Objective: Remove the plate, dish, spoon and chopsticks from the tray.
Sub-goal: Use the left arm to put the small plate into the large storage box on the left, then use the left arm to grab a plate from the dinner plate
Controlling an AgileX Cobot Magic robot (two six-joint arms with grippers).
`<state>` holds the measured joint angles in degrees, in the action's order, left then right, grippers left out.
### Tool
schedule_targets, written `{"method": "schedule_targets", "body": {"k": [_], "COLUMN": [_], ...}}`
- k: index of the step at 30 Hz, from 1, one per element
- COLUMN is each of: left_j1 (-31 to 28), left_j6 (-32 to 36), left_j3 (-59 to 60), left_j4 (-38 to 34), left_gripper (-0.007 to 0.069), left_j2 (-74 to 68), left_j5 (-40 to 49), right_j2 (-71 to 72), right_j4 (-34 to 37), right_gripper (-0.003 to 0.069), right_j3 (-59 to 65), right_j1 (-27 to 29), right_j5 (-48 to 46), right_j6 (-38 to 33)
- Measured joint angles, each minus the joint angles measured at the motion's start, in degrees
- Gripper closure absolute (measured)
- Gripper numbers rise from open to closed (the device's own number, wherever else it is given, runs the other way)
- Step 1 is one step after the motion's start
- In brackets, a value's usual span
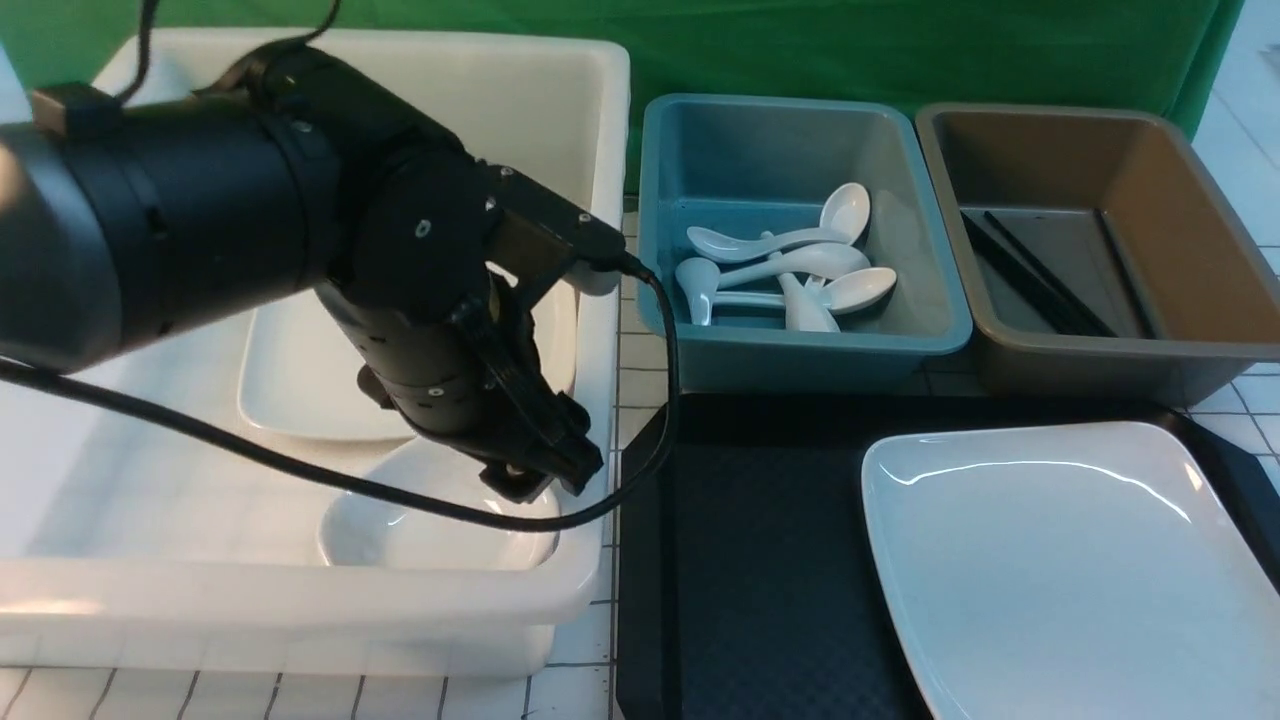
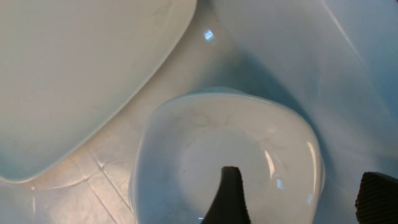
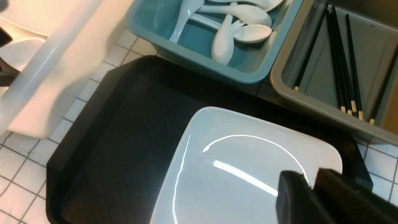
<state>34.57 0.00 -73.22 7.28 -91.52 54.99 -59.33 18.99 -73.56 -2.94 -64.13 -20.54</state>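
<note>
Plate (image 1: 1070, 570): lying flat on tray (image 1: 760, 540), lower right of front view.
Right gripper (image 3: 312, 180): hovering over plate's corner, fingers slightly apart.
Left gripper (image 2: 303, 172): hanging in white bin (image 1: 300, 600), centre left, fingers spread astride dish (image 2: 217, 146) rim.
Spoons (image 1: 790, 265): lying in teal bin (image 1: 820, 345), upper centre.
Chopsticks (image 1: 1040, 275): lying in brown bin (image 1: 1120, 355), upper right.

Bright even light, glare arcs on the plate (image 3: 248, 161), left wrist view soft

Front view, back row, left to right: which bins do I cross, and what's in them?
White bin → teal bin holding spoons → brown bin holding chopsticks.
</note>
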Motion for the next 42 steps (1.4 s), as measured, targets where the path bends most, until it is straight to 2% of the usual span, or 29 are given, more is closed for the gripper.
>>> {"method": "schedule_targets", "body": {"k": [3,6,7,9,12,15,18,23,26,31,34,42], "left_j1": [0.0,0.0,0.0,0.0,0.0,0.06,0.59,2.47,3.88,4.32,4.44,4.5], "left_j6": [-0.38,-0.52,0.0,1.18,3.41,7.27,8.59,9.06,7.31,5.62,5.45,5.45], "left_j3": [-0.07,-1.6,-4.05,-7.98,-13.58,-17.96,-20.19,-23.99,-27.0,-30.48,-31.82,-33.03], "left_j4": [-2.52,-8.25,-14.15,-20.72,-32.03,-41.91,-45.6,-44.96,-42.11,-38.99,-38.95,-38.85], "left_gripper": [0.0257,0.0377,0.049,0.0592,0.0636,0.0641,0.0635,0.0529,0.0373,0.0188,0.0151,0.0169], "left_j2": [1.88,3.76,4.7,4.87,2.76,-2.63,-7.3,-18.29,-24.44,-30.49,-33.27,-38.16], "left_j5": [-0.08,-0.47,-1.19,-3.35,-6.48,-5.23,-4.15,-3.91,-4.22,-6.48,-7.42,-11.6], "right_j2": [0.0,0.0,0.0,0.0,0.0,0.0,0.0,0.0,0.0,0.0,0.0,0.0], "right_j4": [0.0,0.0,0.0,0.0,0.0,0.0,0.0,0.0,0.0,0.0,0.0,0.0], "right_gripper": [0.0516,0.0516,0.0516,0.0516,0.0516,0.0516,0.0516,0.0516,0.0516,0.0516,0.0516,0.0516], "right_j3": [0.0,0.0,0.0,0.0,0.0,0.0,0.0,0.0,0.0,0.0,0.0,0.0], "right_j1": [0.0,0.0,0.0,0.0,0.0,0.0,0.0,0.0,0.0,0.0,0.0,0.0], "right_j5": [0.0,0.0,0.06,0.43,1.99,2.85,2.85,2.85,2.85,3.26,3.56,4.26], "right_j6": [0.24,0.42,0.48,0.48,0.88,1.15,1.24,1.31,1.31,1.26,1.26,0.66]}}
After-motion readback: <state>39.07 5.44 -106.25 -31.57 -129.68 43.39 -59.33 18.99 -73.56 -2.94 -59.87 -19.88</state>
